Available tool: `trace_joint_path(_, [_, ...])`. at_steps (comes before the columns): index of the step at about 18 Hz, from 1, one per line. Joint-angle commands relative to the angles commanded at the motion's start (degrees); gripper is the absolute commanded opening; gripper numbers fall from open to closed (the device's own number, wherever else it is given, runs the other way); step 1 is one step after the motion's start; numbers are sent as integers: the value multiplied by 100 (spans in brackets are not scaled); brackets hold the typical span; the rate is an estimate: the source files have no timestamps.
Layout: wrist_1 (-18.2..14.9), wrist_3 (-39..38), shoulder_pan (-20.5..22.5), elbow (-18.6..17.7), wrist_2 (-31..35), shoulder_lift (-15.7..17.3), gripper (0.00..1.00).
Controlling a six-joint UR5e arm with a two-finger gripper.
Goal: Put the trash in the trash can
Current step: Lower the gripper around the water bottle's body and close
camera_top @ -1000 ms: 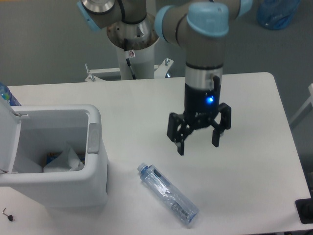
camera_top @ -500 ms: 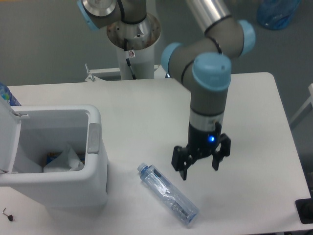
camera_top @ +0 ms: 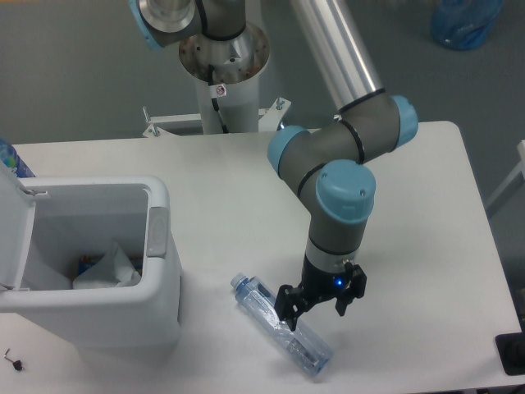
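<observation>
A crushed clear bluish plastic bottle [camera_top: 281, 326] lies on the white table [camera_top: 246, 180] near the front edge, cap toward the upper left. My gripper [camera_top: 317, 309] hangs open right over the bottle's lower half, one finger over the bottle, the other to its right. The white trash can [camera_top: 156, 271] stands at the left with its lid swung open. Inside it lies a crumpled white paper wad [camera_top: 107, 269].
The arm's white base column [camera_top: 221, 74] rises behind the table. A blue bag [camera_top: 466, 23] lies on the floor at the back right. A blue-capped object [camera_top: 10, 160] peeks in at the left edge. The table's front edge runs just below the bottle.
The gripper has moved down and toward the front left, from above the table's middle to directly over the bottle. It stays open. The bottle has not moved.
</observation>
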Motion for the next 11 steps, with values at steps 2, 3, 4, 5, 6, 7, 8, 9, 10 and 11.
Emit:
trace_joint_path(2, [0, 0, 0, 201, 0, -210, 100])
trace_joint_path(3, [0, -17, -9, 298, 9, -298, 100])
trace_joint_path(4, [0, -17, -26, 334, 9, -343, 100])
trace_joint_path(5, [0, -9, -70, 343, 9, -369, 100])
trace_joint_path(6, [0, 9, -88, 343, 9, -396, 100])
trace_joint_path(7, [0, 9, -88, 352, 26, -448, 100])
trace_joint_path(8, [0, 9, -105, 352, 78, -492, 100])
trace_joint_path(9, [0, 0, -158, 352, 114, -510, 100])
trace_joint_path(10, [0, 9, -184, 352, 123, -536, 100])
trace_joint_path(11, [9, 9, -193, 361, 132, -563, 100])
